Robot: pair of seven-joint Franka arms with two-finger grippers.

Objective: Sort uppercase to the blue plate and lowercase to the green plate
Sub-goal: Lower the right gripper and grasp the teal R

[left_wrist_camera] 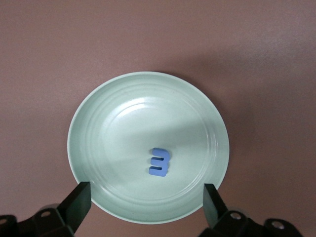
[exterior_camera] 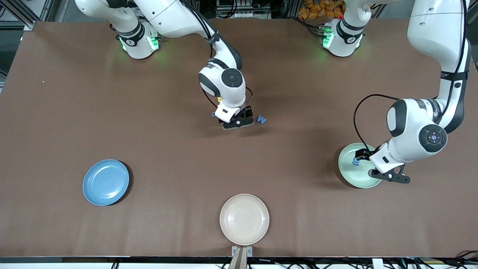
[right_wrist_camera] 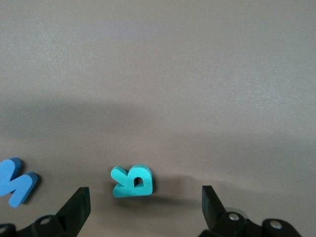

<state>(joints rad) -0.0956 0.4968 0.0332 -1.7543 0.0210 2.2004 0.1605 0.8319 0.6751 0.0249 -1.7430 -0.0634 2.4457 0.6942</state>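
My left gripper (exterior_camera: 360, 158) hangs open over the green plate (exterior_camera: 351, 175). A light blue m (left_wrist_camera: 159, 162) lies loose in that plate (left_wrist_camera: 108, 113), between and ahead of the open fingers (left_wrist_camera: 79, 200); it also shows in the front view (exterior_camera: 356, 161). My right gripper (exterior_camera: 241, 120) is open and low over the table's middle. A teal-green R (right_wrist_camera: 133, 181) lies flat between its fingers (right_wrist_camera: 212, 202). A blue W (exterior_camera: 261, 119) lies beside it, toward the left arm's end, and also shows in the right wrist view (right_wrist_camera: 17, 181). The blue plate (exterior_camera: 105, 182) holds nothing.
A cream-white plate (exterior_camera: 244, 219) sits near the table's front edge, at the middle. A bit of blue foam (exterior_camera: 213, 114) and a bit of yellow (exterior_camera: 219, 99) peek out by the right wrist; the rest of them is hidden.
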